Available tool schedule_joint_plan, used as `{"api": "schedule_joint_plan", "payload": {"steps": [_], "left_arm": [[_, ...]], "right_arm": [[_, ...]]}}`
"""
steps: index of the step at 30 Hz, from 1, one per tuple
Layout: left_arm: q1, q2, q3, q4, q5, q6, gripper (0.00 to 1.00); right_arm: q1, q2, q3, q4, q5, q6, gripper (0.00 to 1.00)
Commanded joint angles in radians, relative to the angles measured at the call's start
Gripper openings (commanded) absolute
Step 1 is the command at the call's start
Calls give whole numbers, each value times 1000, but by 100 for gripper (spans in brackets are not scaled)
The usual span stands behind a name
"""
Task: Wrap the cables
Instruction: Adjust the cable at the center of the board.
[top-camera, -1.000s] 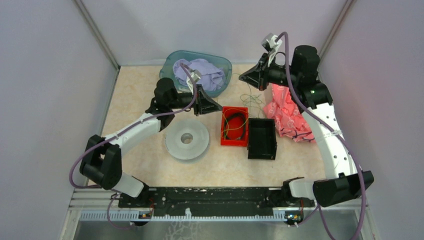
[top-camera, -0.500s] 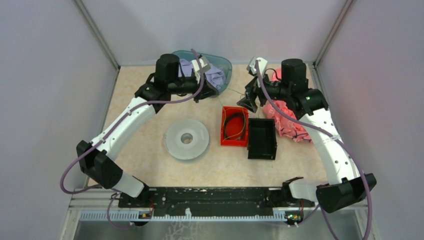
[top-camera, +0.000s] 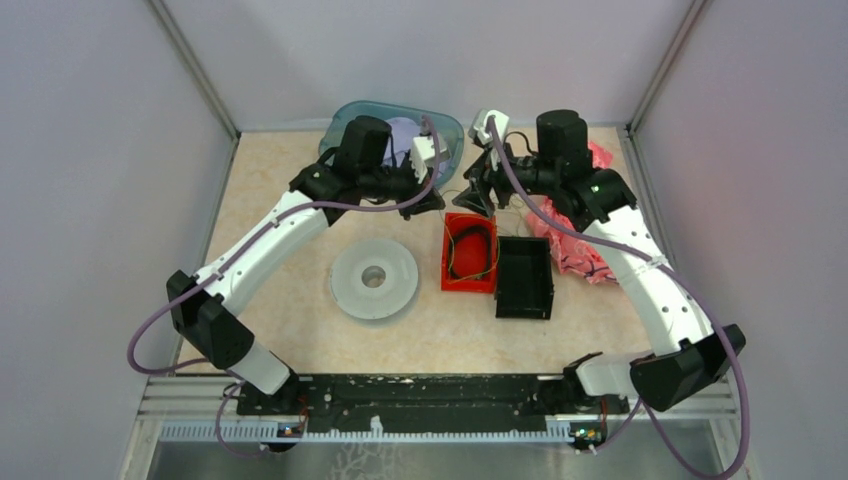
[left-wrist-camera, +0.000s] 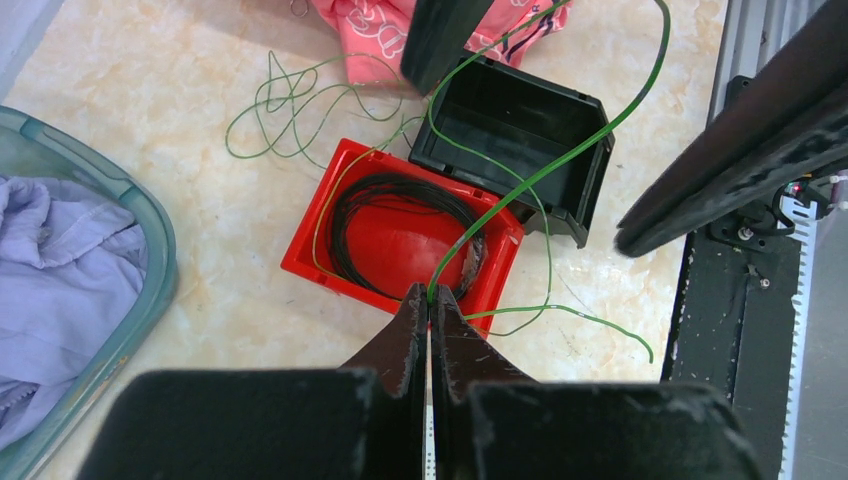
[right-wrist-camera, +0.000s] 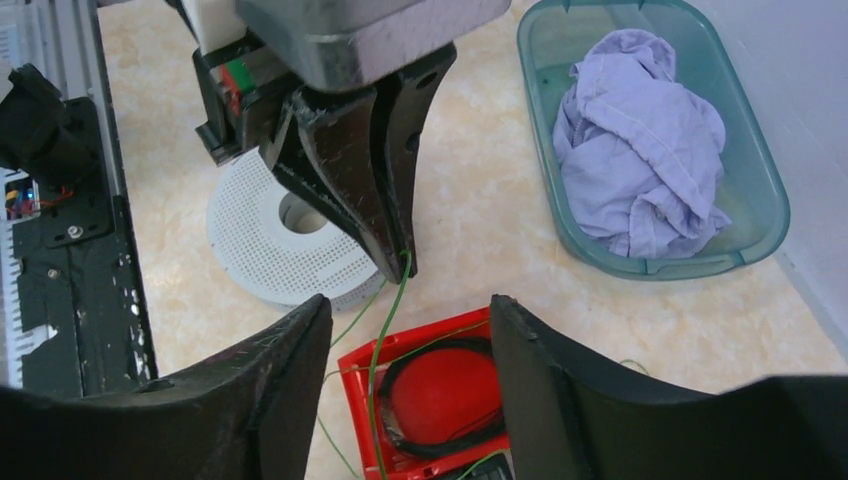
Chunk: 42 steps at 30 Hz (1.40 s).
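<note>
Left claw (left-wrist-camera: 430, 302) pinches a green strand of the cables (left-wrist-camera: 563, 161), which loop over the red bin (left-wrist-camera: 400, 250) mid-frame. Right claw (right-wrist-camera: 408, 310) gapes, released, beside the strand; it should close just below and pull gently.

Teal tub (right-wrist-camera: 660, 268) of lilac cloth (right-wrist-camera: 640, 150); red bin (left-wrist-camera: 400, 245), black bin (left-wrist-camera: 515, 112), pink cloth (left-wrist-camera: 370, 25), white spool (top-camera: 350, 290)

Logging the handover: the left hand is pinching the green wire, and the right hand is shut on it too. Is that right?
No. The left hand is pinching the green wire, but the right hand is open, not shut on it. The right wrist view shows its fingers spread wide apart.
</note>
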Motion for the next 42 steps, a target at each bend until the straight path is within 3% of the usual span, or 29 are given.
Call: {"api": "schedule_joint_plan", "payload": {"steps": [1, 8, 21, 33, 39, 42], "left_arm": [[-18, 12, 42, -21, -8, 13, 0], [-27, 13, 43, -21, 8, 9, 0], [-28, 3, 31, -16, 23, 6, 0], [-28, -21, 7, 12, 18, -3, 0], [-25, -46, -26, 58, 8, -4, 0], [-24, -49, -32, 74, 15, -2, 6]], "right_arm": [[14, 6, 3, 112, 8, 84, 56], [14, 15, -39, 169, 17, 132, 38], [14, 17, -73, 181, 4, 148, 30], [14, 12, -88, 177, -15, 153, 1], [12, -9, -110, 193, -15, 150, 0], [11, -9, -114, 203, -34, 159, 0]]}}
